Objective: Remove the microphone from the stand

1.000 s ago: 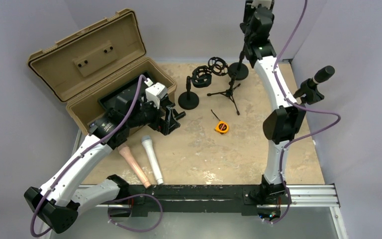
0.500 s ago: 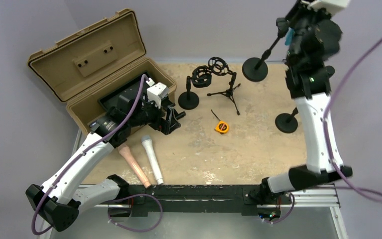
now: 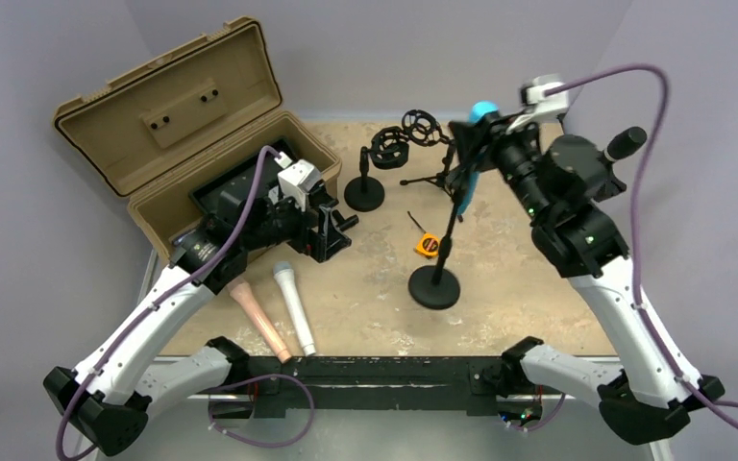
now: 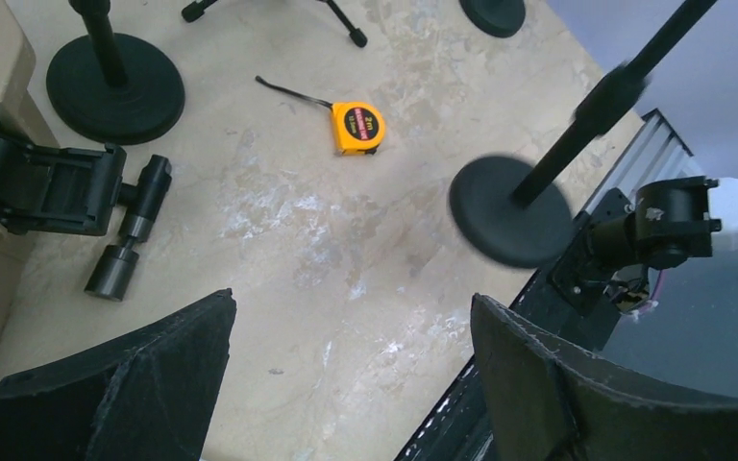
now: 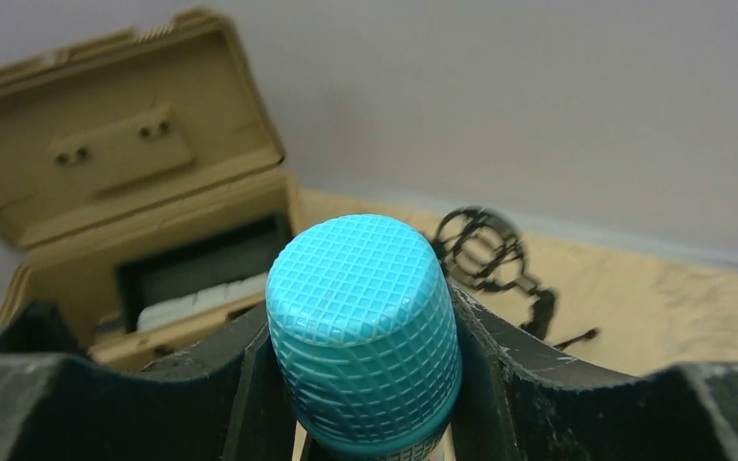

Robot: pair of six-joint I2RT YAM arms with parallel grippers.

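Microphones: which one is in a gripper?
The turquoise-headed microphone, in the right gripper; the white microphone and pink microphone lie on the table.

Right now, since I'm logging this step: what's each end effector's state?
Left end effector: open, holding nothing.
Right end effector: closed on the blue microphone.

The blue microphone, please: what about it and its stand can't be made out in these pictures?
- Top view: whether the microphone is seated in the stand; the right gripper covers where they meet.
- Right wrist view: the microphone's body, hidden behind its own head.
- Left wrist view: the stand's top, cut off by the upper edge; its base and pole are blurred.
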